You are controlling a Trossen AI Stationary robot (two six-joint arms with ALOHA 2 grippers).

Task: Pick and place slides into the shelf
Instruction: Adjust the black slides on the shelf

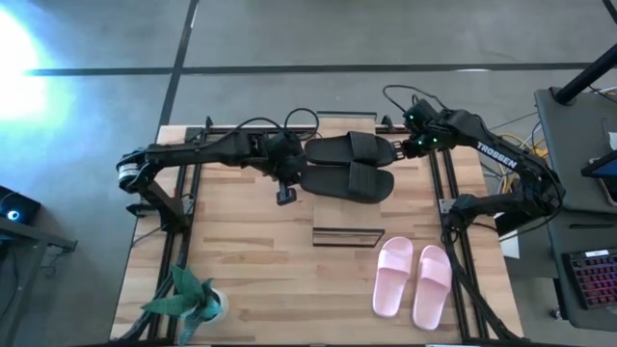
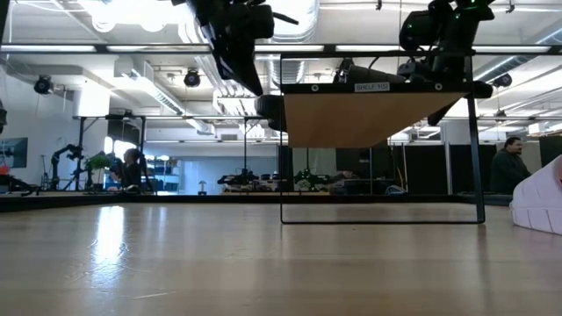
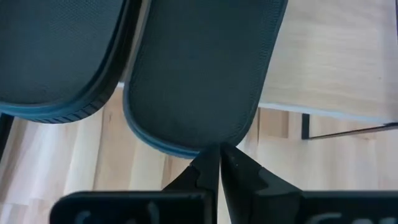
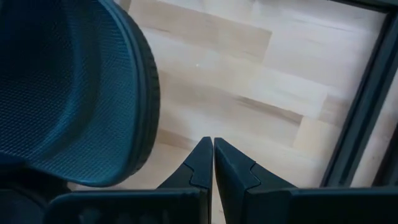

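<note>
Two black slides (image 1: 349, 149) (image 1: 352, 180) lie side by side, soles down, on the shelf's wooden top (image 2: 373, 118). The shelf's dark frame (image 1: 347, 236) stands mid-table. My left gripper (image 1: 292, 173) is shut at the slides' left ends, and its tips (image 3: 217, 149) are at the rounded end of one black slide (image 3: 193, 74). My right gripper (image 1: 398, 146) is shut at the slides' right ends, beside a black slide (image 4: 68, 93) and apart from it. Two pale pink slides (image 1: 415, 280) lie soles down on the table, near right. My left gripper's shut fingertips (image 3: 208, 163) stand right at the rounded end edge (image 3: 186, 148) of one black slide, coming steeply down from the table's left. I cannot tell whether they touch it. The slide lies flat on the shelf top.
A green toy plant (image 1: 183, 299) stands at the table's near left corner. Dark rails (image 1: 178, 222) (image 1: 453, 222) run along both table sides. A pink slide's edge (image 2: 540, 197) shows at the right of the low view. Bare wood lies near and left of the shelf.
</note>
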